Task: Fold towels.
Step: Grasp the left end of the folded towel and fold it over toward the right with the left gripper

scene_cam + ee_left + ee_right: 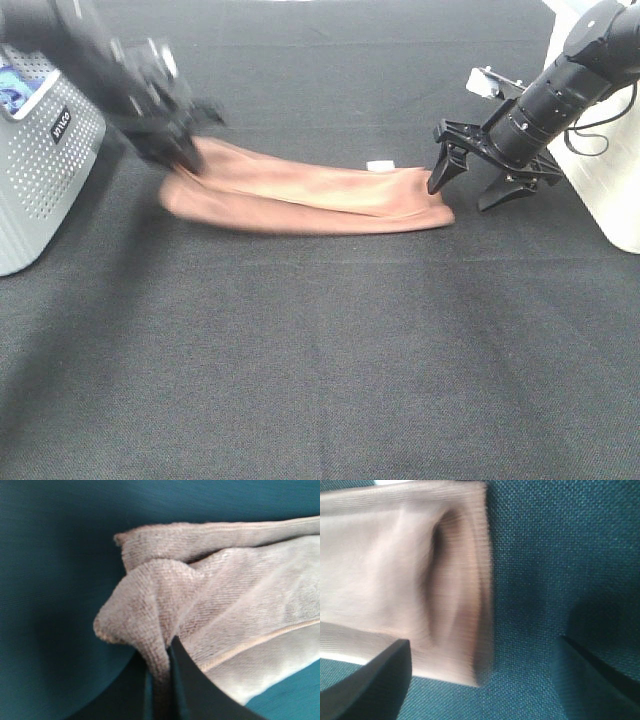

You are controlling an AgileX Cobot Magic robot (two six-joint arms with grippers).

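Now: terracotta microfibre cloth [300, 195] lies as a long doubled band on black fabric tabletop [320, 380], past mid-table.
R gripper [460, 198] at cloth's right end, jaws spread wide, gripping nothing; wrist cam shows cloth end between its fingers. L gripper [185, 158], blurred, jaws pinched tight on cloth's left corner. Far edge has small white tag [379, 166]. At far left, grey perforated basket [40, 170].

We see open black mat [320, 380] across the lower half. A grey basket [40, 170] blocks the upper left, a white bin [620, 210] the right edge, the towel [300, 195] between.
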